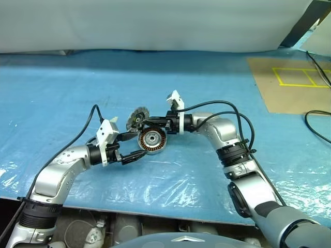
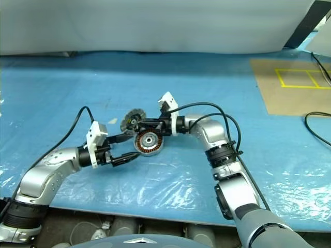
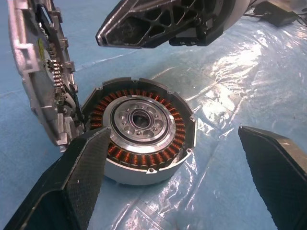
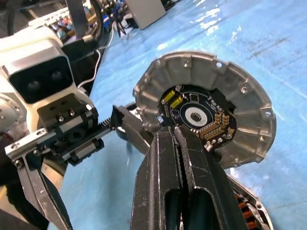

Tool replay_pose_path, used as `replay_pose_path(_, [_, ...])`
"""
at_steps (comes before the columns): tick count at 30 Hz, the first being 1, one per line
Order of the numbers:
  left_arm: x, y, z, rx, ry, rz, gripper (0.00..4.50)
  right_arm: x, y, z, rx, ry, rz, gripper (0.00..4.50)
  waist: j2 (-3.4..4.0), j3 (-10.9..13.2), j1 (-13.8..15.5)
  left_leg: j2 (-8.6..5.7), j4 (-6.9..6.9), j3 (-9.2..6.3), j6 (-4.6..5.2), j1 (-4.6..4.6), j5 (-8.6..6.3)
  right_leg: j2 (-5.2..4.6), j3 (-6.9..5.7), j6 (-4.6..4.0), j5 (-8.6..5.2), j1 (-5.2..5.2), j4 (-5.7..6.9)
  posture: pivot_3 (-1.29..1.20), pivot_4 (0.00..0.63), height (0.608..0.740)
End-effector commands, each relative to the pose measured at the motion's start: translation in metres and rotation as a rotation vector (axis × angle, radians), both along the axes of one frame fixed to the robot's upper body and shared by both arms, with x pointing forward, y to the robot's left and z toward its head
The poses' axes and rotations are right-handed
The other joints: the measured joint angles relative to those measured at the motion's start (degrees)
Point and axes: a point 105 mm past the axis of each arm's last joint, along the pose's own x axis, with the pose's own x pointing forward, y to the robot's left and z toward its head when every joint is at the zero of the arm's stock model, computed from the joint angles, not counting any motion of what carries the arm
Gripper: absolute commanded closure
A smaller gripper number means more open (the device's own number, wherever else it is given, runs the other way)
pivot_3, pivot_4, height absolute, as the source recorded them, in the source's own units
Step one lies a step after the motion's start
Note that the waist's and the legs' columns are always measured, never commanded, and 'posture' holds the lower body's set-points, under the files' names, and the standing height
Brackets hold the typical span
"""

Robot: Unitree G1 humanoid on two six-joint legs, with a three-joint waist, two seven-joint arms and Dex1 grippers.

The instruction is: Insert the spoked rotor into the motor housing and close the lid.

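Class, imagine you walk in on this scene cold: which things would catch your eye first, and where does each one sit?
First, the motor housing with its ring of copper windings, sitting on the blue plastic sheet between the left gripper's wide-open black fingers. Next, the lid, a ribbed grey disc standing on edge right beside the housing, its circuit-board face turned toward the shut right gripper. Further off on the right lies a brown board marked with yellow tape.
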Motion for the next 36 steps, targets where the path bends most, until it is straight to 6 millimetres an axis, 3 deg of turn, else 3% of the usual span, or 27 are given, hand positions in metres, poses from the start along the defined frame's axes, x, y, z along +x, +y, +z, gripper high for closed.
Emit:
replay_pose_path(1, [0.0,-0.002,0.007,-0.007,-0.036,-0.012,0.0,-0.006,-0.003,-0.053,-0.296,-0.115,0.027,4.48,0.0,0.0,-0.01,0.0,-0.02,-0.02,-0.03,-0.02,-0.01,0.01,-0.01,0.0,0.0,-0.02,0.0,0.0,0.15,0.74])
replay_pose_path(4, [0.0,-0.002,0.008,-0.007,-0.036,-0.012,0.0,-0.009,-0.017,-0.092,-0.492,-0.171,0.054,4.48,0.04,-0.06,-0.37,-0.08,0.01,-0.03,-0.25,0.06,-0.15,-0.06,0.05,0.03,0.01,0.01,0.01,0.0,0.15,0.74])
replay_pose_path(7, [0.001,0.0,0.008,-0.006,-0.037,-0.009,0.0,-0.005,-0.019,-0.094,-0.487,-0.142,0.023,4.48,0.03,-0.09,-0.45,0.0,-0.02,-0.03,-0.27,0.83,-0.19,-0.08,0.05,-0.16,-0.16,0.69,-0.06,0.0,0.15,0.74])
replay_pose_path(11, [0.0,0.0,0.008,-0.003,-0.035,-0.009,0.0,-0.001,-0.004,-0.055,-0.267,-0.086,0.001,4.48,0.03,-0.08,-0.31,-0.02,-0.06,0.02,-0.19,1.42,-0.21,-0.32,0.14,-0.19,-0.38,1.29,-0.1,0.0,0.15,0.74])
replay_pose_path(16, [0.0,-0.001,0.008,-0.006,-0.035,-0.014,0.0,-0.006,0.007,0.003,0.039,-0.014,0.029,4.48,0.03,-0.06,-0.07,-0.01,-0.05,0.04,-0.16,0.88,-0.14,-0.32,0.13,-0.22,-0.35,0.75,-0.09,0.0,0.15,0.74])
replay_pose_path(18, [0.001,-0.001,0.009,-0.007,-0.036,-0.015,0.0,-0.008,0.007,0.01,0.071,-0.007,0.036,4.48,0.02,-0.06,0.0,-0.01,0.05,0.0,0.02,0.21,0.0,-0.24,0.1,0.03,-0.15,0.16,0.14,0.0,0.15,0.74])
replay_pose_path(23, [-0.003,0.003,0.013,-0.009,-0.037,-0.012,0.0,-0.017,0.0,0.007,0.037,-0.016,0.064,4.48,0.02,-0.06,0.05,-0.01,-0.01,-0.05,-0.05,-0.03,-0.04,0.04,-0.01,0.01,-0.15,-0.04,0.12,0.0,0.15,0.74])
replay_pose_path(28, [-0.022,0.02,0.019,0.015,0.009,-0.019,0.0,-0.026,-0.017,0.007,-0.021,-0.043,0.091,4.48,0.0,-0.05,-0.02,-0.02,0.03,-0.08,-0.28,0.03,-0.17,0.01,-0.01,0.04,-0.14,0.02,0.11,0.0,0.15,0.74])
replay_pose_path(32, [-0.034,0.051,0.027,0.11,0.029,0.029,0.0,-0.024,-0.034,0.009,-0.053,-0.074,0.049,4.48,-0.01,-0.04,0.01,-0.02,0.01,-0.07,-0.28,0.1,-0.18,0.01,0.0,0.04,-0.14,0.06,0.09,0.0,0.15,0.74])
replay_pose_path(36, [-0.027,0.094,0.039,0.29,-0.006,0.102,0.0,-0.018,-0.049,0.003,-0.091,-0.083,-0.027,4.48,-0.04,-0.03,0.12,-0.01,0.02,-0.07,-0.28,0.14,-0.18,0.02,0.01,0.04,-0.15,0.1,0.06,0.0,0.15,0.74])
